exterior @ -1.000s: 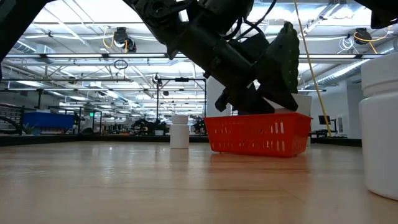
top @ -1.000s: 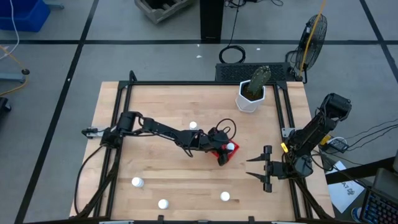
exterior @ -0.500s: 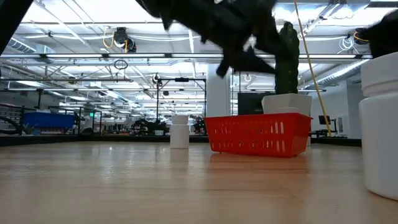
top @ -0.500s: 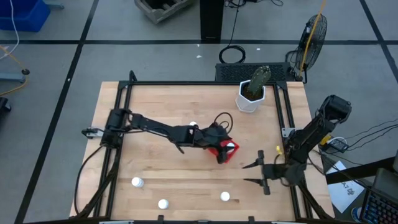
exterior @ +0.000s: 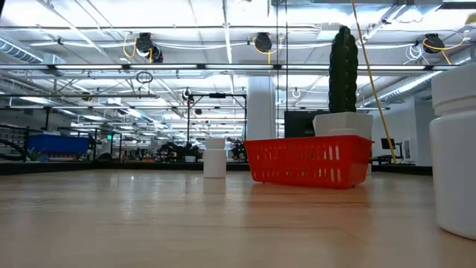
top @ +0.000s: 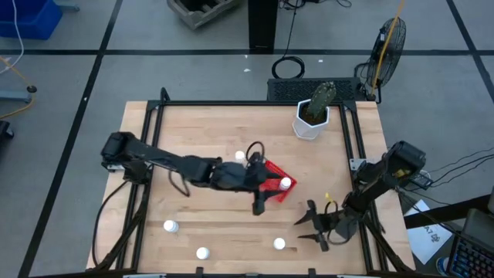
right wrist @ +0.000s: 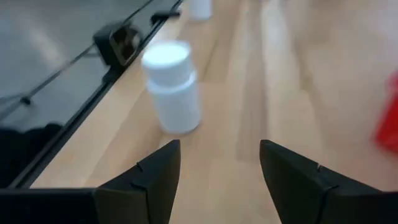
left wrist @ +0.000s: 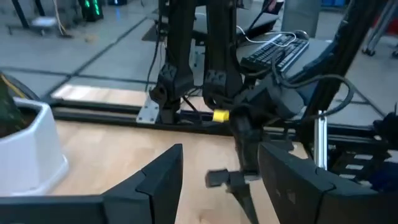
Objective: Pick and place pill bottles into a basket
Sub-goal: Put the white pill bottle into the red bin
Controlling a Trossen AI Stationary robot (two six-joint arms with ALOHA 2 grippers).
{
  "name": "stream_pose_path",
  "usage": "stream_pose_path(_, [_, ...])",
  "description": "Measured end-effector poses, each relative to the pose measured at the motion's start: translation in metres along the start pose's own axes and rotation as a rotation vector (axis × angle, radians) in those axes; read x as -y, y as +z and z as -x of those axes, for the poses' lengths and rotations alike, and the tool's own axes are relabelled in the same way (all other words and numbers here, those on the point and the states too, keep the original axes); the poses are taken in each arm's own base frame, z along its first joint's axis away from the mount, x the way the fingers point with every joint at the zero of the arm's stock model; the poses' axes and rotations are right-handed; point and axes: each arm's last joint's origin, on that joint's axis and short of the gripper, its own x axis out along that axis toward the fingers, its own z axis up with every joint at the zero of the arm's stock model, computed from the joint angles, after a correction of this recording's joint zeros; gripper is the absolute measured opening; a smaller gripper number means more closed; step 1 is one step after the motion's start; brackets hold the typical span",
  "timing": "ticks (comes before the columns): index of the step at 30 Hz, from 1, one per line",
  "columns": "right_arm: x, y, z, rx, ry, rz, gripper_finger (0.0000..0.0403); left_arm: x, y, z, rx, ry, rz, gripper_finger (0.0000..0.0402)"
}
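The red basket stands mid-table with one white pill bottle in it; the basket also shows in the low view. Another bottle stands just beyond it. Three bottles stand by the near edge, one at the left, one at the middle and one at the right. My left gripper is open and empty, raised beside the basket. My right gripper is open and empty, low over the table, pointing at the near-right bottle.
A white pot with a cactus stands at the far right. A black metal frame runs along the table's sides. In the low view a bottle stands very close to the camera at the right.
My left gripper has risen from over the basket, out of the low view, and drawn a little toward the left. My right gripper has moved toward the left and near edge, closer to the near-right bottle. The bottle in the basket has stayed put.
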Motion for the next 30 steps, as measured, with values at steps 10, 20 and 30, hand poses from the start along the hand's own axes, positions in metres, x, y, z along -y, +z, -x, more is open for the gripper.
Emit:
stream_pose_path(10, [-0.019,0.002,-0.041,-0.032,0.022,0.025,0.0296,0.028,0.014,0.029,0.049,0.013,-0.063,0.0214])
stream_pose_path(20, [-0.013,-0.009,-0.062,-0.03,0.053,-0.02,0.0328,0.034,0.014,0.032,0.05,-0.001,-0.073,0.0214])
stream_pose_path(30, [-0.018,-0.007,-0.085,0.001,0.085,-0.008,0.0322,0.033,0.014,0.032,0.051,0.0,-0.072,0.0214])
